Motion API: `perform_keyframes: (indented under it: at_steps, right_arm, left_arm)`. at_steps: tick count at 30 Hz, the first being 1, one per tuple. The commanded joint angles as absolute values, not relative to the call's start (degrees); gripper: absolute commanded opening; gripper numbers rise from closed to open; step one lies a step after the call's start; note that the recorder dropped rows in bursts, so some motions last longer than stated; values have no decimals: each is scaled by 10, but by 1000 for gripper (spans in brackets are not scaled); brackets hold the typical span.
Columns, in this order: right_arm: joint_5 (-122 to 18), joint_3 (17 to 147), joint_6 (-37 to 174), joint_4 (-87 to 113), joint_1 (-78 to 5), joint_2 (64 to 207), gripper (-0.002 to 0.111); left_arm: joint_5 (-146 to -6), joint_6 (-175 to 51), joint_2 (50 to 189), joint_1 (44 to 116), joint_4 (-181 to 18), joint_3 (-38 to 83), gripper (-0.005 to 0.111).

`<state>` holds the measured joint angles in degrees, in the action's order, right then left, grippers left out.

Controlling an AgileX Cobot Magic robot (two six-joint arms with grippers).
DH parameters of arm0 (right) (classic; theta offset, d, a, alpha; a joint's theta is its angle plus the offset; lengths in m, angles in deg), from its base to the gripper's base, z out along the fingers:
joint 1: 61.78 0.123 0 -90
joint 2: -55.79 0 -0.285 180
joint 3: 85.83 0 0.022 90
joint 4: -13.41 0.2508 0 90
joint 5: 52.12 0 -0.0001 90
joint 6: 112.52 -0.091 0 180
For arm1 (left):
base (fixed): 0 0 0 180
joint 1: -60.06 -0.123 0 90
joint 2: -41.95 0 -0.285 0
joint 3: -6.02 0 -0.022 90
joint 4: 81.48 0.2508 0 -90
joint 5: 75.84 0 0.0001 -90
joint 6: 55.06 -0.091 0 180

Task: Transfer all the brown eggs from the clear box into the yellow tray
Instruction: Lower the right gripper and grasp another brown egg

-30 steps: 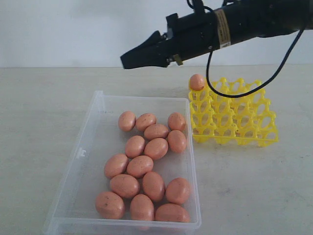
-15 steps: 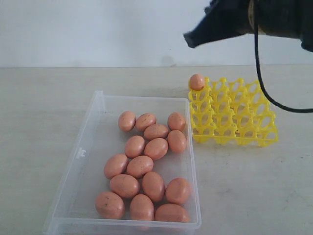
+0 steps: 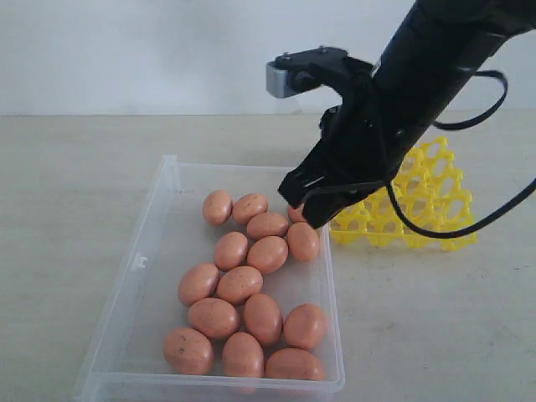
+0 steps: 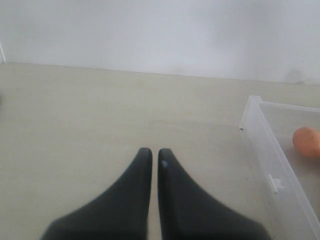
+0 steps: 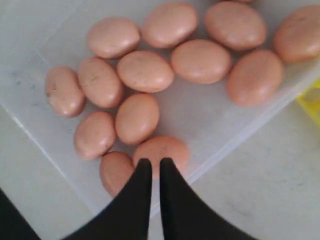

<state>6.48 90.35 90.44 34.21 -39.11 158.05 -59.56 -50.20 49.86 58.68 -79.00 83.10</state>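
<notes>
Several brown eggs [image 3: 241, 285] lie clustered in the clear box [image 3: 151, 276] on the table. To the right of it stands the yellow tray [image 3: 435, 197], partly hidden behind my right arm. My right gripper [image 3: 311, 209] hangs shut and empty over the box's far right corner. In the right wrist view its tips [image 5: 151, 162] are just above one brown egg [image 5: 165, 149], with more eggs [image 5: 145, 70] spread beyond. My left gripper [image 4: 151, 152] is shut and empty over bare table, left of the clear box's wall [image 4: 260, 145], where one egg [image 4: 306, 141] shows.
A small latch [image 3: 139, 260] sticks out of the box's left wall. A black cable [image 3: 494, 209] loops from the right arm over the yellow tray. A pale wall runs along the table's far edge.
My right arm has swung from high over the yellow tray down to the box's far right corner. It now covers the tray corner where one egg sat.
</notes>
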Motion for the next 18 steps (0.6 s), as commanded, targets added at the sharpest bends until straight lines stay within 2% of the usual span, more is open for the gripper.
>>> perform_keyframes:
  at_steps: [1,4,6,18]
  right_arm:
    - [92,907,929,392,-393,1634,18]
    - [98,907,924,435,-393,1667,46]
    - [94,909,924,453,-388,1685,56]
    - [-5,913,899,444,-339,1763,56]
  left_arm:
    - [-599,-503,497,585,-791,832,4]
    - [-599,-503,497,585,-791,832,4]
    - [-599,-503,497,585,-791,832,4]
    - [-599,-503,497,585,-791,832,4]
